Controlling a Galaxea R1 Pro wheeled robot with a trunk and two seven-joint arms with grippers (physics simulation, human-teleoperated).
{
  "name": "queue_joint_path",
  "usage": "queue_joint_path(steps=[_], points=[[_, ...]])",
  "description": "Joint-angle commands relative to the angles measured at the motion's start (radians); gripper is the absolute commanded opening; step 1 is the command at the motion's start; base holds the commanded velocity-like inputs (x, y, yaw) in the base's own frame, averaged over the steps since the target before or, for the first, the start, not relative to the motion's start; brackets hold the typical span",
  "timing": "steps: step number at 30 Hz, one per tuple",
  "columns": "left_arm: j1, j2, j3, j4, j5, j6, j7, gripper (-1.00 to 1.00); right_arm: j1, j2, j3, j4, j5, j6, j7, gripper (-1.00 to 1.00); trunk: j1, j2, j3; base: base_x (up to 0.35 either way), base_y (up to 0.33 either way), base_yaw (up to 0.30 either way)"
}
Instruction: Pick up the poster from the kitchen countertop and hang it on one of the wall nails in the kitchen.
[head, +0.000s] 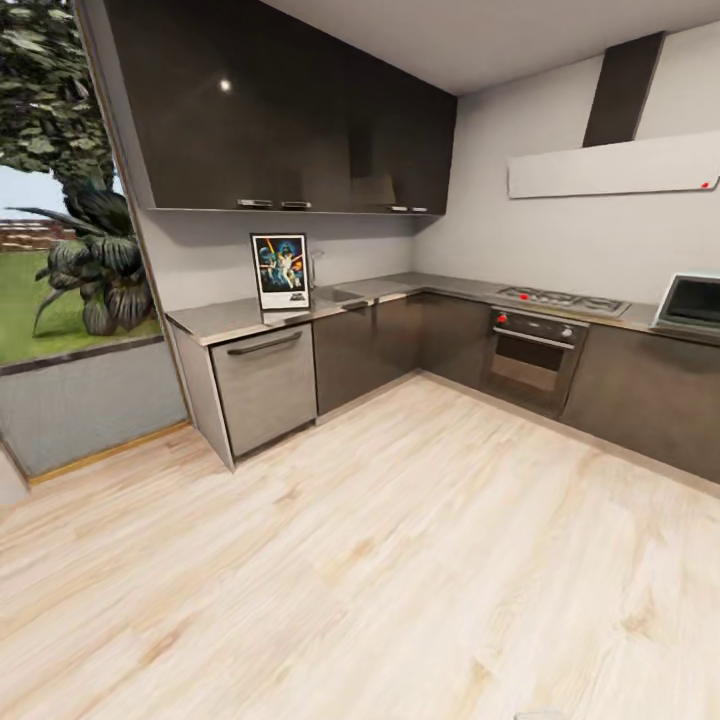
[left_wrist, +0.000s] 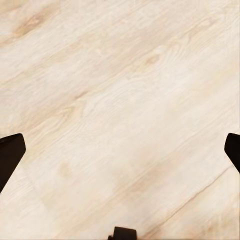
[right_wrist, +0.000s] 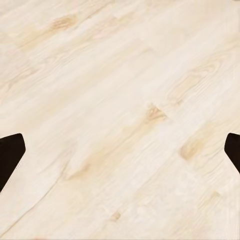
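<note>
The Star Wars poster (head: 280, 271) stands upright on the glossy grey countertop (head: 230, 320), leaning against the pale back wall left of the sink (head: 340, 296). It is far across the room in the head view. My left gripper (left_wrist: 120, 152) is open over bare wood floor, its dark fingertips (left_wrist: 10, 157) at the frame's two sides. The right gripper (right_wrist: 120, 152) is open too, fingertips (right_wrist: 10, 155) wide apart above the floorboards. I cannot make out any wall nail on the grey wall at this distance.
An L-shaped run of dark cabinets holds a steel dishwasher front (head: 265, 385), an oven (head: 530, 355), a hob (head: 562, 299) and a microwave (head: 692, 303). Dark wall cupboards (head: 290, 110) hang above. A big window (head: 60, 200) is at the left. Light wood floor (head: 380, 560) lies between me and the counter.
</note>
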Motion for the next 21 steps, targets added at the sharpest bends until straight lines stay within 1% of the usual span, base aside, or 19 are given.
queue_joint_path(steps=[1, 7, 21], points=[[0.000, 0.000, 0.001, -0.001, 0.000, -0.002, -0.001, 1.00, -0.001, -0.001, 0.001, 0.004, 0.001, -0.003, 0.001, 1.00, 0.001, 0.000, -0.001, 0.334, -0.054, 0.143], [0.000, 0.000, 0.001, -0.001, 0.000, -0.002, -0.001, 1.00, -0.001, -0.001, 0.001, 0.009, 0.000, -0.003, 0.001, 1.00, 0.001, 0.000, -0.001, 0.328, -0.091, 0.066], [0.000, 0.001, 0.001, -0.002, 0.000, -0.002, -0.001, 1.00, -0.001, -0.001, 0.000, 0.011, 0.000, -0.003, 0.001, 1.00, 0.001, 0.000, -0.001, 0.320, -0.127, 0.006]])
